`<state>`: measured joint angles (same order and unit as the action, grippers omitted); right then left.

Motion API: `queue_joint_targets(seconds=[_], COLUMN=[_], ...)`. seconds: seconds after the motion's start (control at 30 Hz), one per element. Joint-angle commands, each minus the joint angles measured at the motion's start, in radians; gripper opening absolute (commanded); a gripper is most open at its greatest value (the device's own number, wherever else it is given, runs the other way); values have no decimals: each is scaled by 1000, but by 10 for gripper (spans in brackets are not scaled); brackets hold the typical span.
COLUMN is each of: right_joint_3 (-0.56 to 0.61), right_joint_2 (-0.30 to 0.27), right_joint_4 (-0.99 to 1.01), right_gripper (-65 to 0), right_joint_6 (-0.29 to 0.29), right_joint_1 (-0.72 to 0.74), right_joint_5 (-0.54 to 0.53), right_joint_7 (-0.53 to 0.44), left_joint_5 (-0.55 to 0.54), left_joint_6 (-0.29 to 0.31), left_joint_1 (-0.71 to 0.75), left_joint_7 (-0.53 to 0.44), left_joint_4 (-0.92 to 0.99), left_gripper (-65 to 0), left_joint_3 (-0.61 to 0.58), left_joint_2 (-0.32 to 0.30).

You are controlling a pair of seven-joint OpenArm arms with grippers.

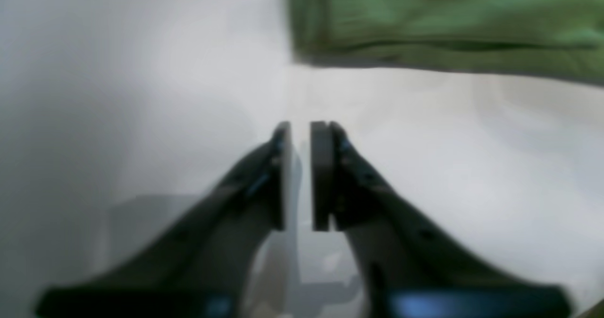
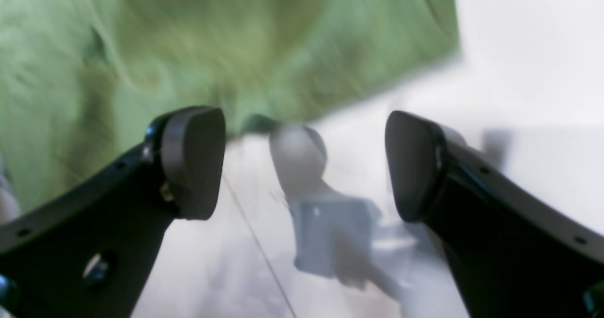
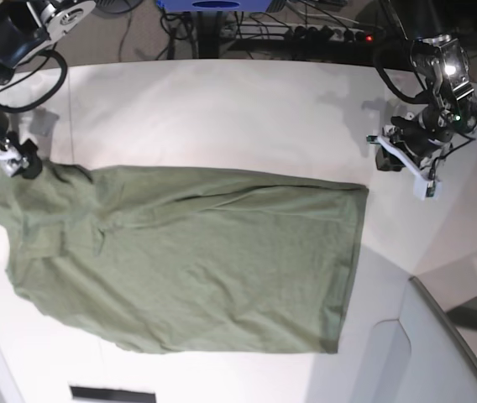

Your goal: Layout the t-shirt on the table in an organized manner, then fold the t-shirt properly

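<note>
Left wrist view: the left hand shows only a narrow gap and holds nothing; the t-shirt lies ahead on the bench.

Right wrist view: the right hand gapes wide, empty, at the cloth's edge.

Base view: the shirt lies spread but wrinkled. Folding now risks trapped creases.

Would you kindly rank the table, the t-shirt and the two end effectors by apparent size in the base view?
1. table
2. t-shirt
3. left end effector and right end effector: both small; the right is partly hidden, so I will not rank them.
</note>
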<state>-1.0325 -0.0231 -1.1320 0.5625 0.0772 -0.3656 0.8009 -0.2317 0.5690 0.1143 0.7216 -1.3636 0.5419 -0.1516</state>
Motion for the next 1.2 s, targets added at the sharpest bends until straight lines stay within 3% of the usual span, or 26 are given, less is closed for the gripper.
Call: queue_joint_targets(seconds=[0.0,0.17,0.23,0.37,0.53,0.7,0.77,0.9,0.97,1.17], right_joint_3=[1,-2,-2,-2,-58,-159,-157,-157,-156,-154], right_joint_2=[-24,-71,-74,-76,-96,-90,-65,-53,-59,-108], right_joint_4=[16,143,177,223,263,183,114,71,103,246], right_gripper=[-149,-149,-149,-168,-282,-282,-278,-162,-155,-155], right_joint_6=[3,3,3,3,-3,-3,-3,-25,-51,-49], right_joint_1=[19,55,57,65,75,55,29,22,28,82], right_joint_5=[3,3,1,1,-23,-43,-43,-42,-42,-42], right_joint_7=[-4,-58,-100,-163,-151,-18,-15,-16,-19,-64], left_joint_5=[-13,-30,-108,-286,-266,-263,-263,-263,-263,-263], left_joint_6=[3,4,6,6,6,6,6,6,6,6], left_joint_1=[-9,18,31,61,63,65,65,63,58,63], left_joint_7=[-13,-13,-13,-13,-13,-13,-13,-13,-13,-13], left_joint_4=[-13,-12,-10,25,37,37,36,37,37,34], left_gripper=[-441,-184,-146,-140,-140,-140,-140,-140,-140,-140], left_joint_3=[16,47,48,47,43,47,48,45,45,45], left_joint_2=[-6,8,7,-1,8,-1,-3,-12,-12,-13])
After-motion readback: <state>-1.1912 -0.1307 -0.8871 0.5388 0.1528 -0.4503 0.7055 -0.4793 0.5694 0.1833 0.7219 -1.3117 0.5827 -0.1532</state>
